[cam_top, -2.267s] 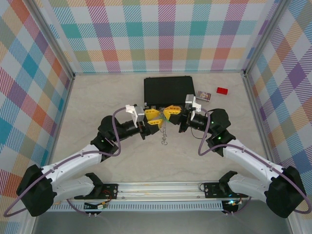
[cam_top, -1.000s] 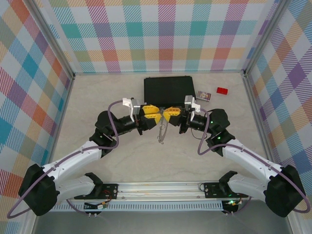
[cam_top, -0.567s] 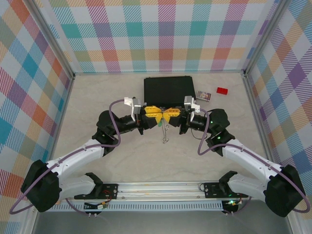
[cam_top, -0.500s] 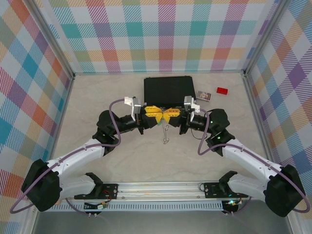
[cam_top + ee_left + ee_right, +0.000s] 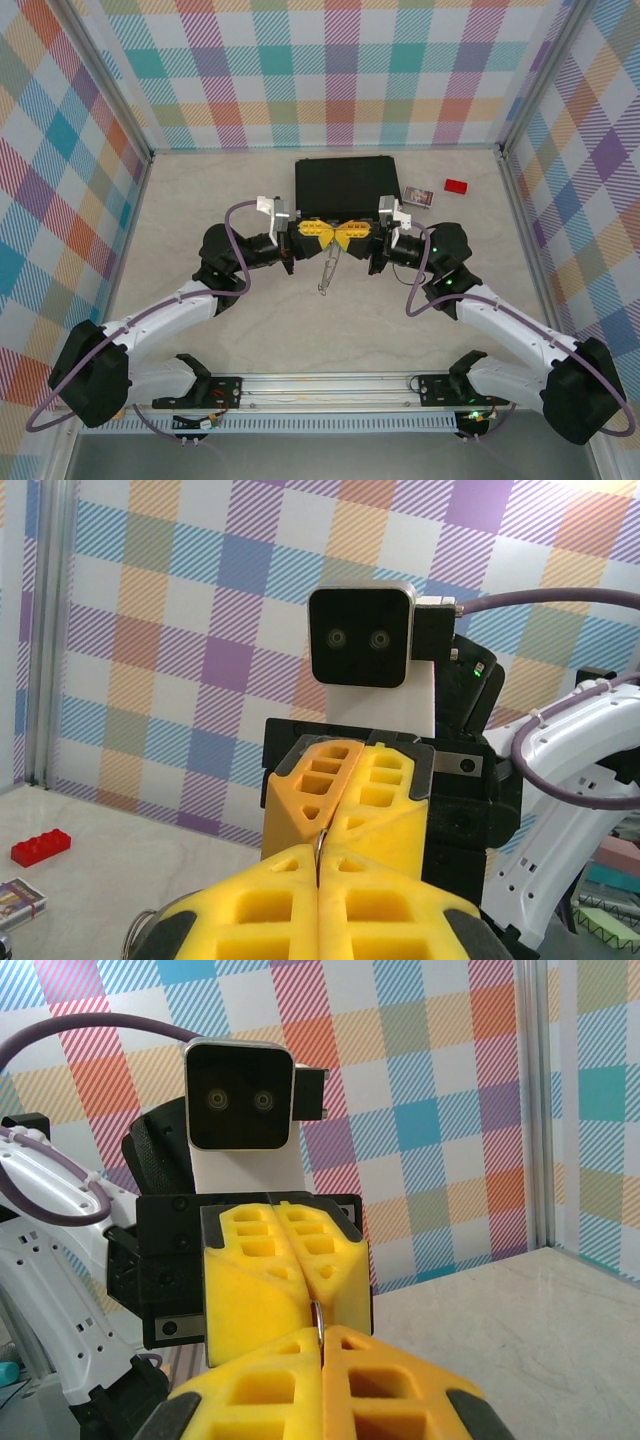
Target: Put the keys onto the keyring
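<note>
My left gripper (image 5: 329,235) and right gripper (image 5: 344,236) meet tip to tip above the middle of the table, just in front of the black case. Both are shut on the keyring (image 5: 326,270), a thin grey metal hoop seen edge-on that hangs down and to the left from between them. In the left wrist view a sliver of the keyring (image 5: 318,848) shows between my left gripper (image 5: 320,872) and the facing right gripper (image 5: 346,802). The right wrist view shows the keyring (image 5: 316,1320) pinched the same way in my right gripper (image 5: 321,1348), opposite the left gripper (image 5: 286,1265). The keys are hidden.
The black case (image 5: 346,184) lies flat behind the grippers. A small printed box (image 5: 418,197) and a red block (image 5: 456,185) sit to its right near the back wall. Plaid walls close in the back and both sides.
My left gripper has closed in on the right gripper's tips and shut on the keyring. The ring's hanging lower end has swung a little to the left. The right arm has stayed still.
</note>
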You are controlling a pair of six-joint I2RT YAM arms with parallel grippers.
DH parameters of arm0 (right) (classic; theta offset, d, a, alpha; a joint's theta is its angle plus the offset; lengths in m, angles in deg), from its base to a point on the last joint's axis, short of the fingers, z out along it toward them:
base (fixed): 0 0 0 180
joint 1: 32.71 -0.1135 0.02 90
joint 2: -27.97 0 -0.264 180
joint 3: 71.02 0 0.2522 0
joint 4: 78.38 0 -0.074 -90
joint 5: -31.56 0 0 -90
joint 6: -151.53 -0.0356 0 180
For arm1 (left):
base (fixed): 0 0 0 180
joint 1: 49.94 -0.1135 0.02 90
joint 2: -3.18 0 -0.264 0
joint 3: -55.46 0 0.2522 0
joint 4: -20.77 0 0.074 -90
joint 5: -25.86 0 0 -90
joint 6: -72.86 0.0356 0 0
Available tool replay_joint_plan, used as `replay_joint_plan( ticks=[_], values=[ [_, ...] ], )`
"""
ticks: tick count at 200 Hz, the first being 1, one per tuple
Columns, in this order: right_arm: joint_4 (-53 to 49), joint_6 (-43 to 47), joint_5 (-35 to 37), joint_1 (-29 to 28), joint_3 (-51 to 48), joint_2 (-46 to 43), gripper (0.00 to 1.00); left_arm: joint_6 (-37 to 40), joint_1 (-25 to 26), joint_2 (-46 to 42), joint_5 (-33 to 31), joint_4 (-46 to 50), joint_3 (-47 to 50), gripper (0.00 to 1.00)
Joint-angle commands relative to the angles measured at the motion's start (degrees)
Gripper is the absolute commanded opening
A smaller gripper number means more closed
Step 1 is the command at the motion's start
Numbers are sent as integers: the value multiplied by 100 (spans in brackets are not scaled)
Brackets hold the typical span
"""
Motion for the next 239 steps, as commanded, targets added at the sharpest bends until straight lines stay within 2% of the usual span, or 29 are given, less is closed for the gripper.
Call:
replay_joint_plan(
  ticks=[1,8,33,39,47,64,84,118,144,189,207,239],
  values=[
    [197,-16,-52,-24,92,-15,3,-54,9,38,235,-146,-207,0],
    [152,-5,-36,-27,100,-24,7,-27,5,26,222,-122,-213,0],
    [-205,103,99,-22,95,-164,9,100,-8,-26,173,68,-222,0],
    [-311,146,149,-22,91,-208,12,131,-17,-47,157,110,-222,0],
    [-445,182,248,-10,59,-288,24,164,-30,-62,137,163,-222,0],
    [-743,316,318,9,54,-459,28,291,-51,-98,108,349,-234,0],
    [-1572,606,543,20,152,-728,43,505,-70,-141,72,617,-264,0],
    [-3707,1516,962,31,740,-1095,43,912,-70,-162,85,1141,-334,0],
    [-5077,2040,1209,31,1315,-999,45,1306,-70,-145,98,1540,-360,0],
    [-6993,2912,704,31,2382,-266,46,1907,-70,-62,253,2214,-433,0],
    [-7381,3021,744,33,2650,44,44,2171,-70,-41,357,2582,-496,0],
    [-7265,3209,754,31,2594,88,44,2529,-71,-77,401,2998,-501,0]
  ],
)
